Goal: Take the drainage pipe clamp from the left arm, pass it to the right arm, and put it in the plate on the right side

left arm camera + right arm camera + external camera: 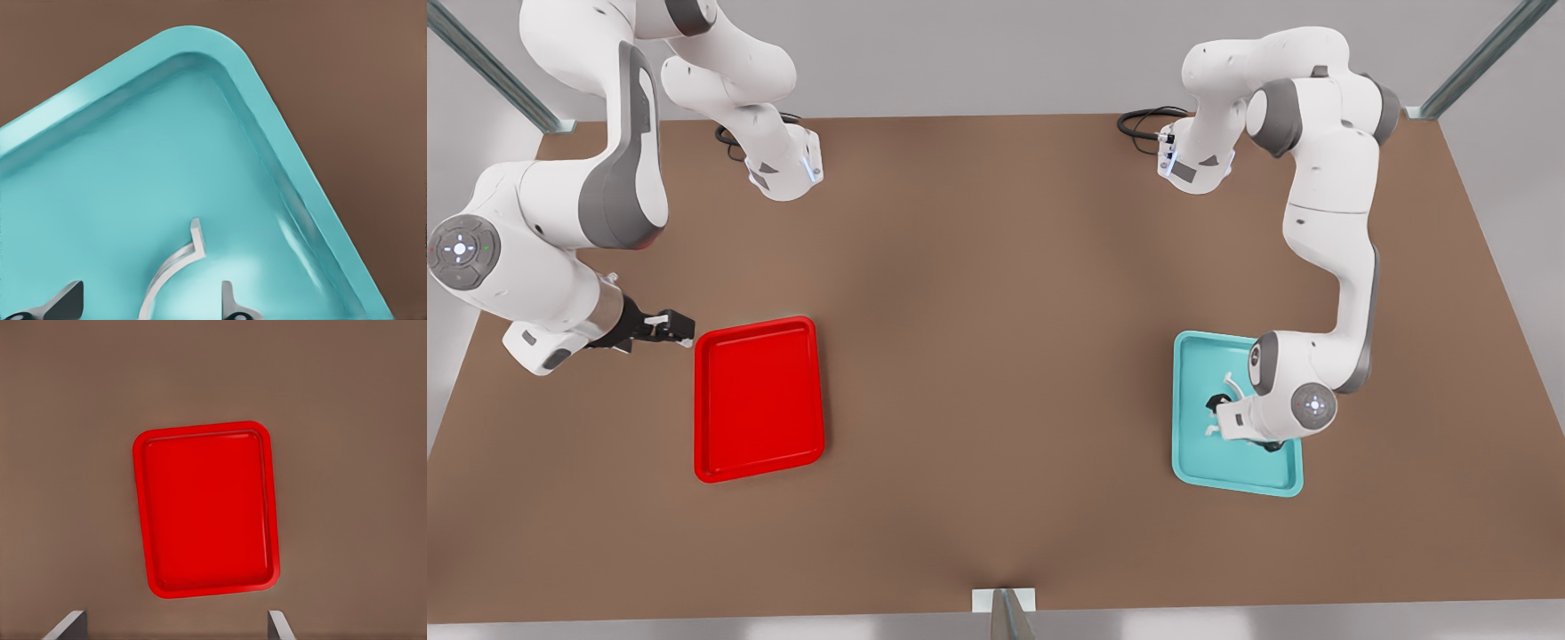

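Brown tabletop (996, 356) spread across the front view, carrying 2 trays: the red plate (758, 400) toward the front view's left and a teal tray (1234, 413) toward the front view's right, well apart from each other. The left arm (1325, 222) reached down over the teal tray, and the left gripper (1213, 407) sat low inside it, right at the drainage pipe clamp (1232, 384), whose thin white curve showed beside the wrist housing. The right arm (543, 240) stood on the front view's left, with the right gripper (685, 331) held just beside the upper left corner of the red plate and above the table.

From the left wrist view, the teal tray's rim (267, 100) ran around a rounded corner against the brown table (360, 73). The drainage pipe clamp (175, 267) lay on the tray floor as a white arc with 1 out-turned tab raised at its end. The left gripper (147, 308) showed 2 dark fingertips (67, 300) spread wide, 1 on either side of the arc and neither pressing on it.

From the right wrist view, the red plate (150, 513) lay on the brown table (347, 453) with its raised rim all around. The right gripper (177, 628) showed 2 grey fingertips (70, 623) set far apart with nothing between them
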Controlling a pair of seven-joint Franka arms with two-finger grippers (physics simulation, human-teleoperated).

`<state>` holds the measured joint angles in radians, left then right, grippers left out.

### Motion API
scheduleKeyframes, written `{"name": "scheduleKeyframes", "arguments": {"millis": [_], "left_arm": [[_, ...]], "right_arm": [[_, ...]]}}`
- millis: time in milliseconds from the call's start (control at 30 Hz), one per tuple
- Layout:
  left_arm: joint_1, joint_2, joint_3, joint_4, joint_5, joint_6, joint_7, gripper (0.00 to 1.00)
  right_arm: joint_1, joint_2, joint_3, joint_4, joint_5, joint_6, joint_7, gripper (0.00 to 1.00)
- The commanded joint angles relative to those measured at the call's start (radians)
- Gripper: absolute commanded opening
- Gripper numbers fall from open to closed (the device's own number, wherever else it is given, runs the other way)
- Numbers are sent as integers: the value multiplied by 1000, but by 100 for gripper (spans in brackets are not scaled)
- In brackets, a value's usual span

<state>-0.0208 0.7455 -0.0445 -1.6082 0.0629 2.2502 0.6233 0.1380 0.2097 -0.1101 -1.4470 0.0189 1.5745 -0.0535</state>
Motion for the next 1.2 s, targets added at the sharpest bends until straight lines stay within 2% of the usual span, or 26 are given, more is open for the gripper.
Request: {"name": "scheduleKeyframes", "arguments": {"millis": [0, 367, 400, 433, 500, 933, 1000, 1033, 1167], "left_arm": [[-2, -15, 0, -24, 8, 72, 322, 100], [1, -21, 5, -104, 20, 233, 271, 100], [1, -21, 5, -104, 21, 233, 273, 92], [2, -21, 5, -107, 21, 226, 271, 72], [5, -28, 5, -104, 20, 174, 266, 57], [2, -26, -22, -96, -6, 172, 210, 59], [2, -25, -22, -96, -9, 173, 211, 49], [2, -23, -22, -96, -12, 173, 210, 40], [2, -23, -22, -95, -9, 173, 213, 42]], "right_arm": [[0, -1, 0, 0, 1, -5, -8, 100], [3, -1, 1, -6, 1, -5, -8, 100], [3, -1, 1, -6, 1, -5, -8, 100], [3, -1, 1, -6, 1, -5, -8, 100], [3, -1, 1, -7, 1, -10, -9, 100], [6, 0, 1, -9, 0, -11, -9, 100], [6, 0, 1, -9, 0, -11, -11, 100], [6, 0, 1, -9, 0, -13, -11, 100], [6, 0, 1, -10, 0, -14, -11, 100]]}}
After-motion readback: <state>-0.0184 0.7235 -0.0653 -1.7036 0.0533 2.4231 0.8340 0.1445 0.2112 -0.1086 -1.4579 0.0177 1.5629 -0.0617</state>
